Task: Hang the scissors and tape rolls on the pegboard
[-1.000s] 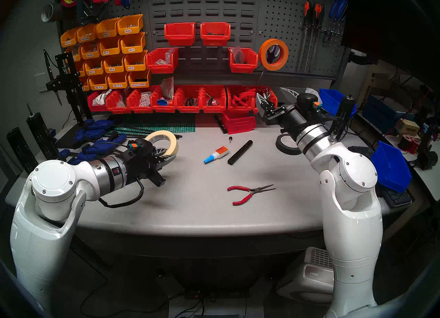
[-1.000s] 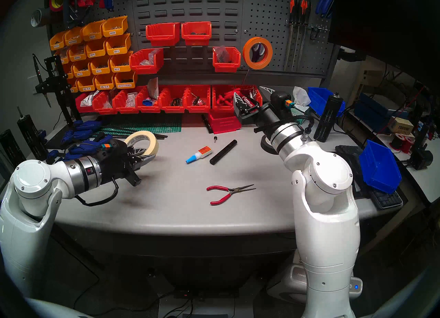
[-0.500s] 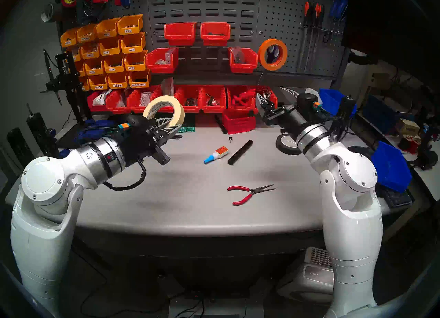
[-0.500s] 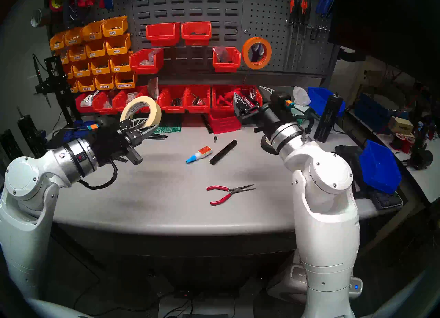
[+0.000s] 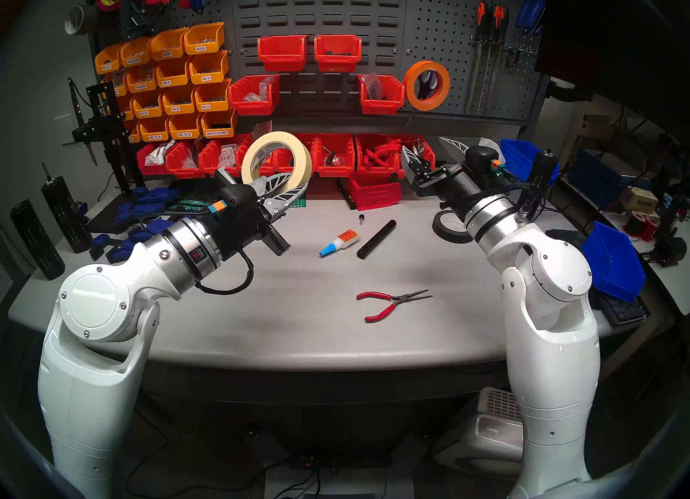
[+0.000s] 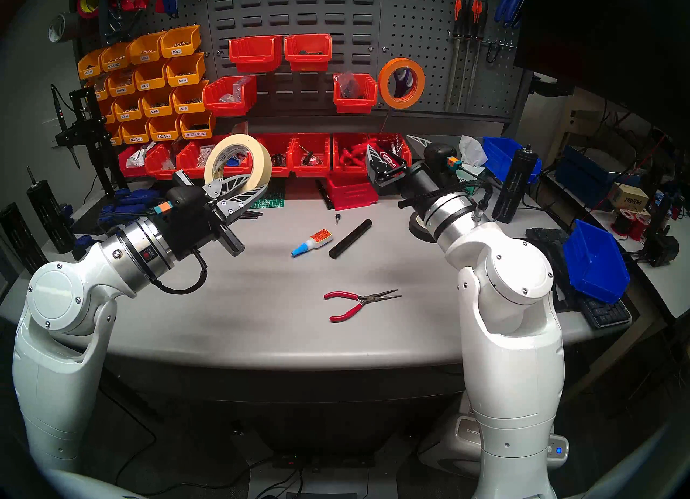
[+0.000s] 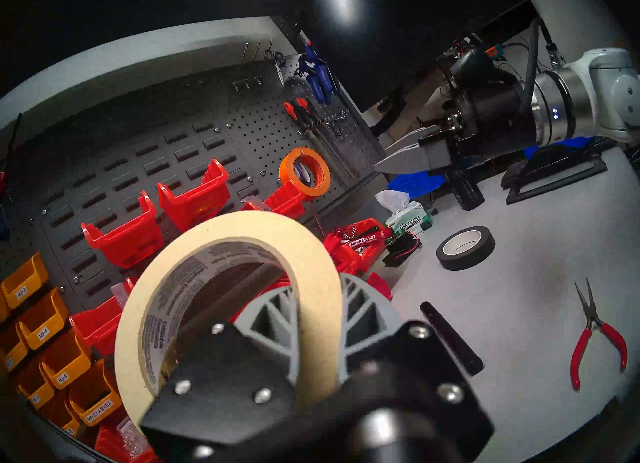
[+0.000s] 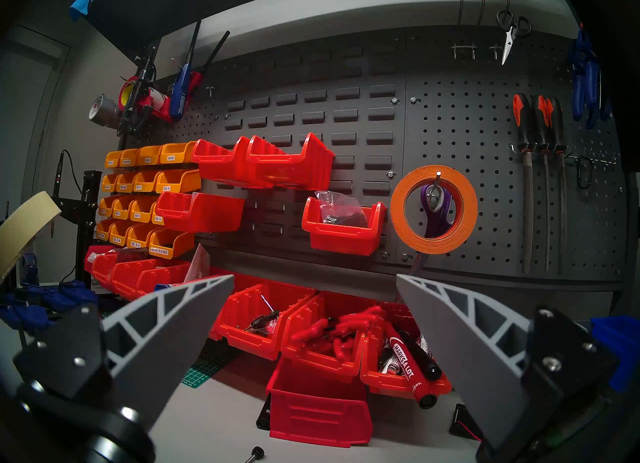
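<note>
Gripping the cream tape roll [image 5: 276, 159] by its rim in my left pincer [image 5: 289, 188] above the bench [image 5: 306, 319], right pincer [image 8: 315, 284] wide open and empty, orange tape roll [image 8: 434, 209] and scissors [image 8: 435, 209] hanging on the pegboard [image 8: 485, 140]

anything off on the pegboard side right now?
One oddity: the orange tape roll and the purple-handled scissors share one hook on the pegboard, scissors behind the roll. The cream tape roll is held in the left gripper.
</note>
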Controlling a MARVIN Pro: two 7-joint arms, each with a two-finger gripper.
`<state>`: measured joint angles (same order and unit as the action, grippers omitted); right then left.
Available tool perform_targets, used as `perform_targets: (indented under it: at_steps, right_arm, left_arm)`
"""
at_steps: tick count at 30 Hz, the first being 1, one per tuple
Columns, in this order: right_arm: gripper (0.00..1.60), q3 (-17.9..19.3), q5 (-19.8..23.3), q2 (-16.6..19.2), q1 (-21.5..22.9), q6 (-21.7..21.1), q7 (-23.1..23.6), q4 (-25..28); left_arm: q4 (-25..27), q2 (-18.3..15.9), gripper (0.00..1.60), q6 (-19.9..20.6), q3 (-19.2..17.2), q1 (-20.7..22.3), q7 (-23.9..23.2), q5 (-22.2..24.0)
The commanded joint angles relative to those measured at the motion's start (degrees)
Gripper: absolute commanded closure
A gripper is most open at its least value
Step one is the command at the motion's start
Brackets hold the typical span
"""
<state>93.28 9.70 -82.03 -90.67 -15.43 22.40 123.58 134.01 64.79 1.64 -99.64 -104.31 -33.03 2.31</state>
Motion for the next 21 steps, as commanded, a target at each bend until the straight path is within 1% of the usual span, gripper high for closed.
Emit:
perform_targets:
  at_steps: [1,2,3,4,6,8,9,10,11,13,14,15,16,19,20,21]
  right_arm:
    - [0.00,-2.37,1.64,-0.63,2.42,0.21,1.81,1.56]
    - [0.00,-2.37,1.64,-0.63,2.42,0.21,1.81,1.56]
    - [0.00,-2.86,1.74,-0.55,2.68,0.22,2.24,1.56]
    - [0.00,-3.29,2.04,-0.77,2.96,0.16,2.49,1.58]
    - [0.00,-4.00,2.79,-1.22,3.57,0.36,3.05,1.72]
    - [0.00,-4.70,3.47,-1.54,4.02,0.22,3.67,2.10]
    - [0.00,-5.04,3.60,-1.64,4.16,0.14,3.87,2.29]
    - [0.00,-5.37,4.23,-2.03,4.25,0.11,4.19,2.53]
    - [0.00,-5.63,4.43,-2.07,4.28,-0.03,4.41,2.79]
    - [0.00,-6.15,4.65,-2.12,4.25,-0.19,4.76,3.47]
    - [0.00,-6.22,5.19,-2.36,4.14,-0.27,5.02,3.82]
    - [0.00,-6.34,5.29,-2.30,3.90,-0.41,5.21,4.61]
    - [0.00,-6.34,5.46,-2.33,3.74,-0.51,5.29,4.96]
    - [0.00,-6.07,5.68,-2.17,3.05,-0.82,5.42,6.29]
    - [0.00,-5.93,5.48,-1.96,2.81,-0.92,5.38,6.72]
    - [0.00,-5.65,5.64,-1.93,2.52,-1.04,5.41,7.17]
  left_arm:
    - [1.28,0.97,1.60,-7.68,1.24,2.05,2.28,-3.17]
    - [1.28,0.97,1.60,-7.68,1.24,2.05,2.28,-3.17]
    - [0.67,1.19,1.60,-10.73,1.39,1.85,2.66,-3.69]
    - [1.31,0.76,1.60,-8.15,1.64,2.35,2.46,-4.26]
    - [0.75,0.80,1.60,-10.86,1.96,2.10,2.77,-5.10]
    - [0.57,0.80,1.60,-11.49,2.25,2.00,3.02,-5.84]
    - [0.08,0.79,1.60,-13.79,2.39,1.85,3.26,-6.49]
    - [-0.16,0.69,1.60,-14.43,2.56,1.79,3.37,-7.06]
    - [-0.20,0.66,1.60,-14.12,2.73,1.87,3.46,-7.32]
    - [-1.26,0.54,1.60,-16.58,3.08,1.87,3.81,-8.54]
    - [-1.72,0.65,1.60,-16.80,3.36,2.11,4.17,-8.95]
    - [-3.16,0.60,1.60,-19.06,3.65,2.57,4.73,-10.48]
    - [-3.79,0.71,1.60,-19.56,3.88,2.98,5.04,-10.72]
    - [-6.68,1.25,1.60,-23.54,4.41,4.70,6.31,-12.60]
    - [-6.99,1.09,1.60,-22.46,4.66,5.35,6.63,-13.28]
    - [-8.15,1.27,1.60,-24.50,4.56,5.78,6.87,-13.68]
